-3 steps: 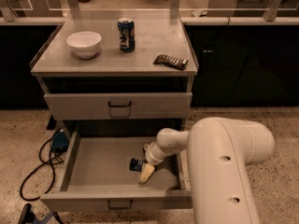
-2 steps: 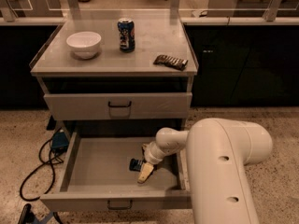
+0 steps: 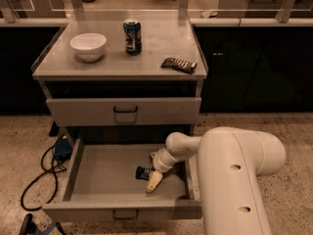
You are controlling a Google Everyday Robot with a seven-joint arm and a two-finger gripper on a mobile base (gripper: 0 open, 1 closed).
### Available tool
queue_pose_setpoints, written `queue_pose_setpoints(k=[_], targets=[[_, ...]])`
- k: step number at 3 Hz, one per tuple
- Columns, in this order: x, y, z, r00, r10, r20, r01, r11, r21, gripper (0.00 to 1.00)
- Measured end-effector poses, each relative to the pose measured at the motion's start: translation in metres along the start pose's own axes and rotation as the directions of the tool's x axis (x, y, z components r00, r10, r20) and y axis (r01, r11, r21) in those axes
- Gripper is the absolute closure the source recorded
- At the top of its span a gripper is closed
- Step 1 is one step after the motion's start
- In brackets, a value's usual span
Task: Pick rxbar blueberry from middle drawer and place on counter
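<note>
Camera view's showing the gripper [image 3: 154, 179] hanging in the middle drawer [image 3: 102, 173], rxbar blueberry [image 3: 143, 173] lying at its 9 o'clock; can't tell if it's clamping; bar's looking light, slippery; I'm favouring pinching across its width.

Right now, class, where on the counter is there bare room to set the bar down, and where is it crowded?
Bare: the front strip of the counter between bowl and brown packet, and the back right corner beyond the can. Crowded: back left, bowl beside can. The gripper is down in the drawer by the bar.
</note>
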State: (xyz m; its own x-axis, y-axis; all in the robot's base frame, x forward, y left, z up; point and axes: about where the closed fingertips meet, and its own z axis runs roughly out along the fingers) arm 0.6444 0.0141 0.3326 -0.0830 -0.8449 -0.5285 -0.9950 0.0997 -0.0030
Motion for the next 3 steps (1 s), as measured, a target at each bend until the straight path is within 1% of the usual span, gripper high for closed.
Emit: queue_pose_setpoints(k=[1,3], targets=[[0.0,0.0,0.0001,1.0,0.0,0.0,0.0,1.0,0.0,0.19],[-0.0002,0.0,-0.0002,1.0,0.0,0.0,0.0,1.0,0.0,0.66]])
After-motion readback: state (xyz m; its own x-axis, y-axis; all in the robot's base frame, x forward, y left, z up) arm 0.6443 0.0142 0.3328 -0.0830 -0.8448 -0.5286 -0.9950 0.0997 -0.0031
